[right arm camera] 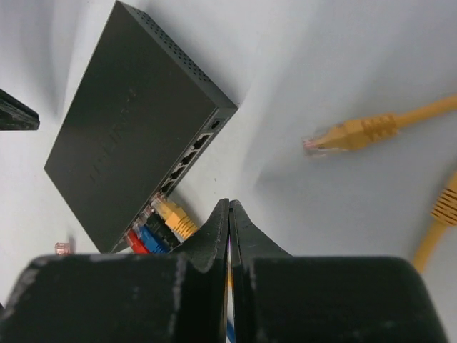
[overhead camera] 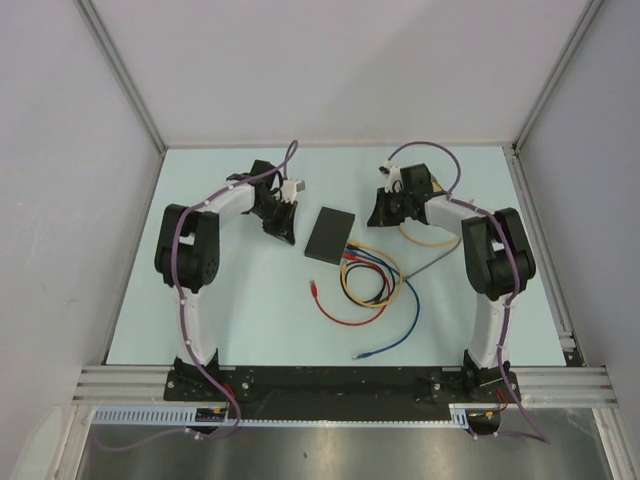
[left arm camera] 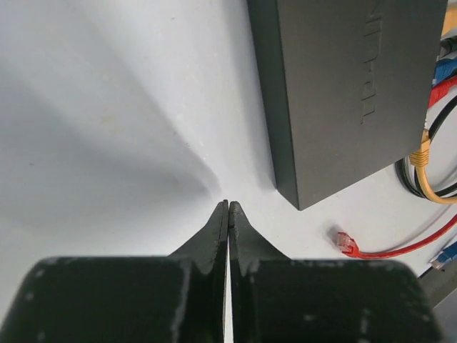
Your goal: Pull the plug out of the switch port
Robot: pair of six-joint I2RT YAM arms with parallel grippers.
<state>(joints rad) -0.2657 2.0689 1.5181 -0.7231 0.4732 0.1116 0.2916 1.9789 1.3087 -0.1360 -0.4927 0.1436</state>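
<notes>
The switch is a flat matte-black box lying mid-table; it also shows in the left wrist view and the right wrist view. Along its narrow edge sit several plugs: yellow, black, blue and red. Their cables coil toward the near side. My left gripper is shut and empty, left of the switch, fingertips near its corner. My right gripper is shut and empty, right of the switch, its tips above the table beside the yellow plug.
A loose red plug lies on the table near the switch's corner. A loose yellow plug on a yellow cable lies right of the switch. A blue cable end rests nearer the front. White walls enclose the table.
</notes>
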